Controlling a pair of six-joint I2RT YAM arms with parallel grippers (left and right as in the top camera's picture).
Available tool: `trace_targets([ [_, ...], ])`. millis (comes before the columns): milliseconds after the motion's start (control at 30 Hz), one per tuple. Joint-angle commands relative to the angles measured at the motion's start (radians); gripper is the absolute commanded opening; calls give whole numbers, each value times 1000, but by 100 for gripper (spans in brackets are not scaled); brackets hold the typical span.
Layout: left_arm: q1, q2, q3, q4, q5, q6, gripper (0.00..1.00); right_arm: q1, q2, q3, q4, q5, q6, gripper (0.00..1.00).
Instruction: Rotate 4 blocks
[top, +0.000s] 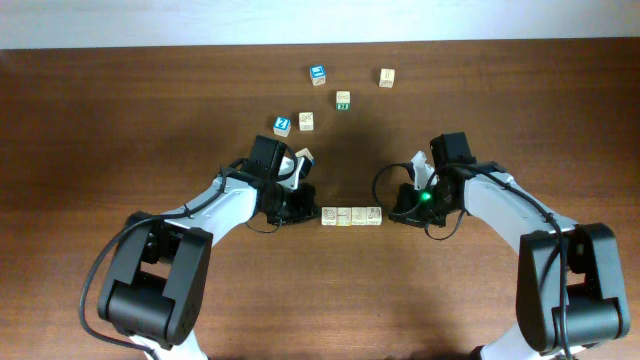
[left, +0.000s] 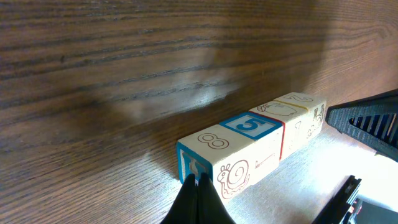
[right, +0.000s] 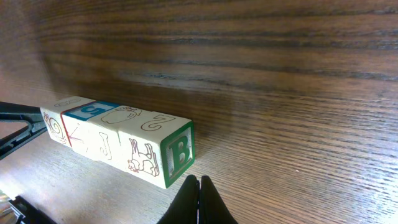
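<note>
Left pincer (left: 198, 186) is pinched shut and empty, its tip apparently touching the 9 o'clock end of the blocks (top: 350, 216). Right pincer (right: 199, 186) is likewise shut and empty, just beside the "B" end at 3 o'clock. The four blocks sit in one row, mid-tabletop (top: 520, 110).

Risk, we judge: off-centre pushes buckle the row, or a tip slips past a corner.

Both arms reach in from 7 and 5 o'clock, wrists low.

From overhead, looks straight down from afar on the whole table (top: 100, 110). From the left wrist, looks low and close along the row (left: 249, 146) from one end; from the right wrist, likewise from the other (green B (right: 179, 152) nearest). Shares the row across all three.
</note>
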Motion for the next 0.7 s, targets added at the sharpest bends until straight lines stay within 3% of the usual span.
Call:
trace_targets([
  [0,3,10,8,5,22,23,0,6,7,-9,7,-10,-20,4],
  [200,3,10,8,5,22,19,0,24,75,-9,25,-79,-96,5],
  [667,2,10,8,5,22,19,0,18,75,-8,50,-77,-115,4],
])
